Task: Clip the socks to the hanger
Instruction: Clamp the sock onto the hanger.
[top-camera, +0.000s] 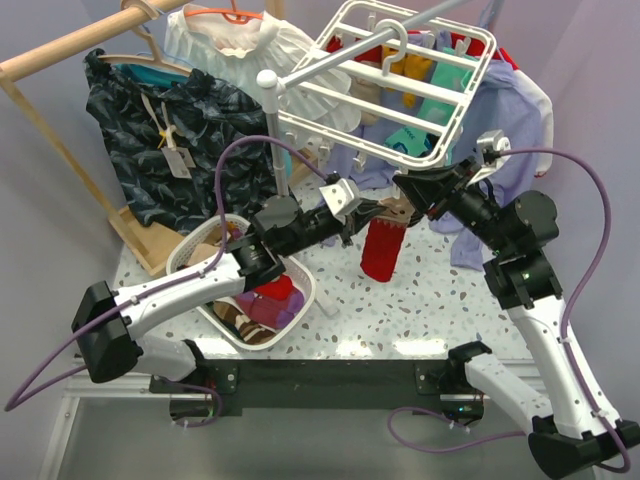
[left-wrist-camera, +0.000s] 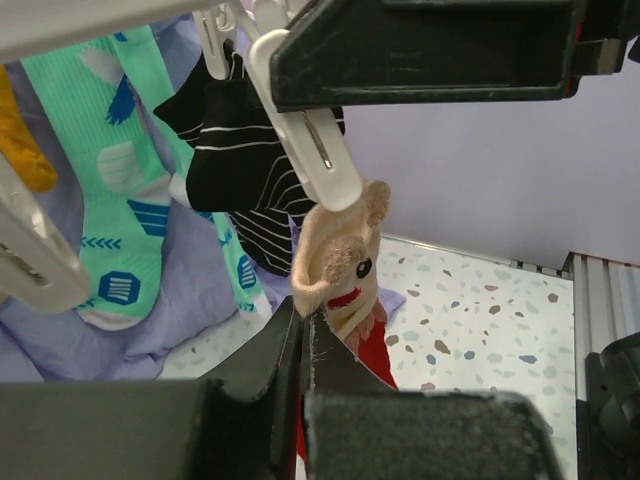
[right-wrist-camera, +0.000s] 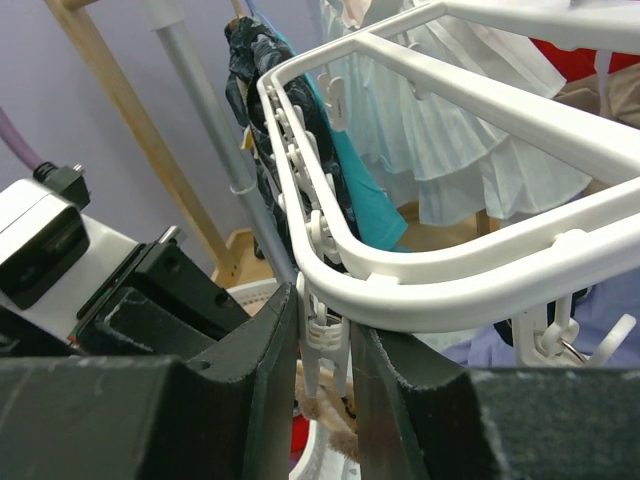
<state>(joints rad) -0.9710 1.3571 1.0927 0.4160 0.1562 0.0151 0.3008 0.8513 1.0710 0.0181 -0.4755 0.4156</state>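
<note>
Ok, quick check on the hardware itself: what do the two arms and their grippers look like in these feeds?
Both arms match: the left arm and right arm have white shell links with black joint housings. A purple cable loops off each wrist, beside a silver-grey camera block. The fingers are flat, matte black, with scuffed pale edges.

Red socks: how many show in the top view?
1 surely: the red sock hangs below the hanger's near edge. Red cloth in the basket may be another.
</note>
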